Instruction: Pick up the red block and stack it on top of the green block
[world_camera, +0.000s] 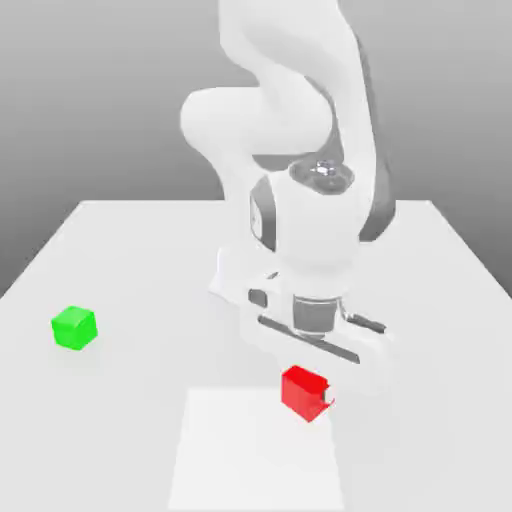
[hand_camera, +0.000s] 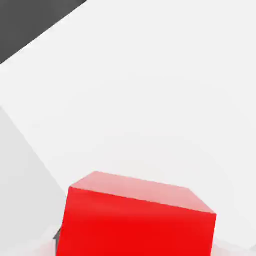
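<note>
One red block (hand_camera: 137, 222) is sitting pinched in the tool (world_camera: 312, 392), just above the worktop (world_camera: 120, 250). One green block (world_camera: 74, 328) is resting well apart, toward the exterior view's left. One arm (world_camera: 290, 120) is reaching down.

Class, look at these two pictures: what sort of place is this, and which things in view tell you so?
Most likely a simulated tabletop test scene, not a real room: a plain white table against a featureless grey backdrop, a white robot arm, and two flat-coloured cubes, the red block and the green block.
</note>
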